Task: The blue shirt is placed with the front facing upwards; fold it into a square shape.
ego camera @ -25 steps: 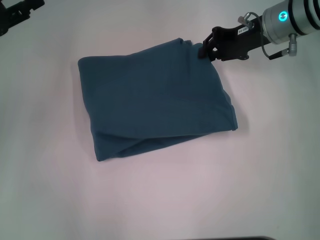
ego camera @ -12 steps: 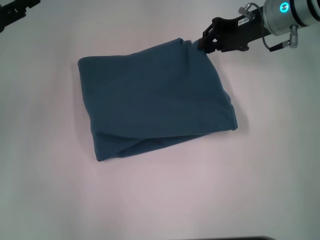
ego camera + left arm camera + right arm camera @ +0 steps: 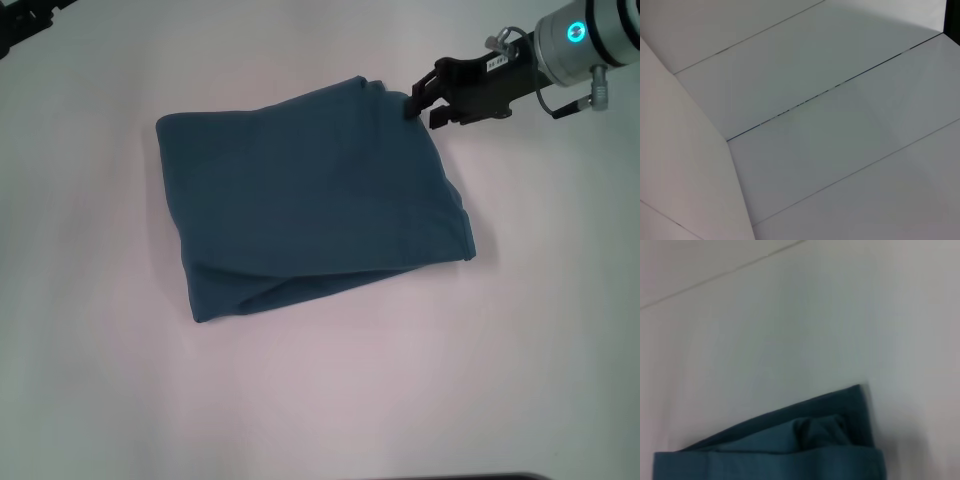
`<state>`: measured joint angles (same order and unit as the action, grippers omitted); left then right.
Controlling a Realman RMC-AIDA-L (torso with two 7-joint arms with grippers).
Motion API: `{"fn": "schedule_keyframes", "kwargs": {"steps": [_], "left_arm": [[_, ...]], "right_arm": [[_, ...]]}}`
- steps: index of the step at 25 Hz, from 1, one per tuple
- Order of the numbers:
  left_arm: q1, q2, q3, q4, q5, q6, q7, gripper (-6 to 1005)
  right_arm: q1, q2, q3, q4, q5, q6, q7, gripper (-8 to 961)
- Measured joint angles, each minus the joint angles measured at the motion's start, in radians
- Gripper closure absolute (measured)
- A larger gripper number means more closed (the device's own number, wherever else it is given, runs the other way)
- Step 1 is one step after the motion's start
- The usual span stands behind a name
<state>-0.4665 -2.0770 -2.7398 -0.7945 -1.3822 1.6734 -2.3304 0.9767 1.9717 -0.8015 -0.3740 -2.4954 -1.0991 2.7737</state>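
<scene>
One right pincer (image 3: 421, 104) at the folded blue shirt's (image 3: 310, 190) far right corner.

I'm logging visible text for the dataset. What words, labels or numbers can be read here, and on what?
Small white label on the right gripper: too small to read.
Folded dark teal-blue cotton shirt: no print or label shows.
White table: no text.
Left gripper, at the far left corner: no text visible.
</scene>
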Motion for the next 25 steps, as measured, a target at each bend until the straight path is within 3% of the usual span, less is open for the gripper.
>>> {"fn": "schedule_keyframes", "kwargs": {"steps": [7,13,18,21,25], "left_arm": [[-0.002,0.000,0.000,0.000,0.000,0.000,-0.002,218],[-0.004,-0.002,0.000,0.000,0.000,-0.005,0.000,219],[-0.004,-0.002,0.003,0.000,0.000,-0.006,0.002,219],[-0.004,-0.001,0.002,0.000,0.000,-0.006,0.003,218],[-0.001,-0.001,0.006,0.000,0.000,-0.006,0.003,218]], "right_arm": [[-0.003,0.001,-0.007,0.002,0.011,0.047,0.004,560],[0.018,0.021,-0.007,0.019,0.013,0.076,0.004,335],[0.030,0.023,-0.010,0.041,0.010,0.094,0.007,139],[0.025,0.023,-0.004,0.038,0.014,0.093,0.014,167],[0.016,0.017,0.002,0.030,0.033,0.088,0.017,351]]}}
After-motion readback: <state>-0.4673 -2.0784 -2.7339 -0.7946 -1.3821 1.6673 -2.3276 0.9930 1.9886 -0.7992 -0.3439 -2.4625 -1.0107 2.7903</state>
